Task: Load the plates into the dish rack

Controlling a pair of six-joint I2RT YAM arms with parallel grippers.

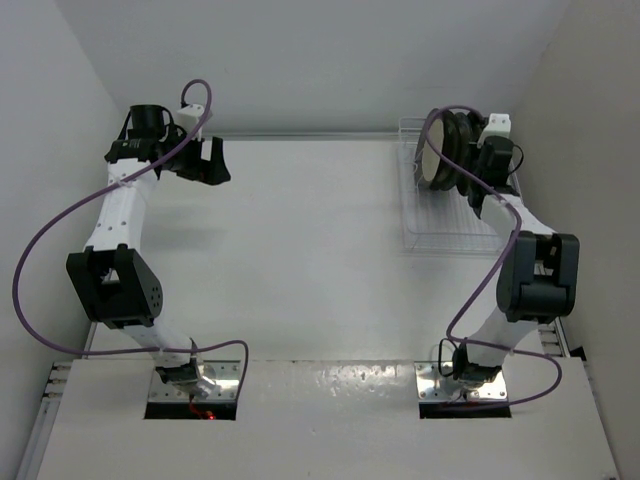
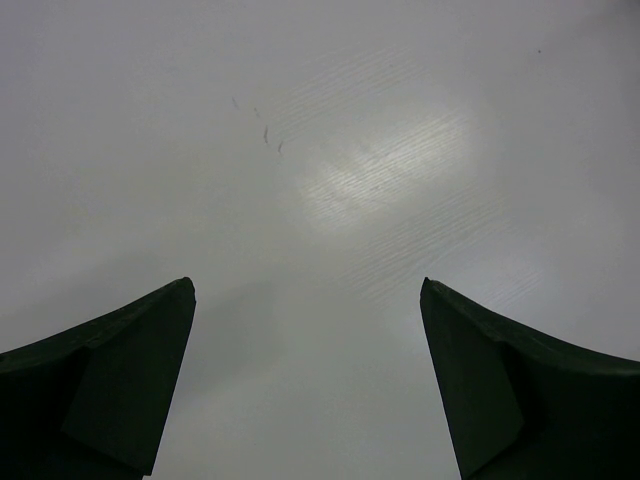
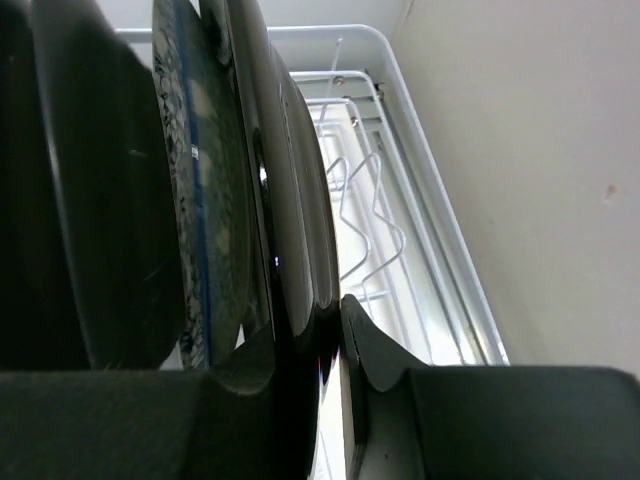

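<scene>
Overhead, the dish rack (image 1: pixel 440 235) sits at the far right of the worktop (image 1: pixel 300 250), close beside the right wall, its long axis running near to far. The plates (image 1: pixel 440 150) stand on edge, packed together at the rack's far end. The one cream face that shows is turned left, toward the open worktop. Count unclear from above.

Right wrist view: three rims side by side, upright. The blue floral plate (image 3: pixel 195 200) stands just left of a dark-rimmed plate (image 3: pixel 290 250). The right tool (image 3: pixel 335 320) is pinched narrow on that dark glossy rim, one finger on each face. Bare divider wires (image 3: pixel 370 220) lie beyond.

The left tool (image 1: pixel 205 160) is at far left near the back wall, jaws spread fully, gripping nothing.

Worktop pale grey, matte, faintly scratched. White walls (image 1: pixel 300 60) close in the left, back and right.
</scene>
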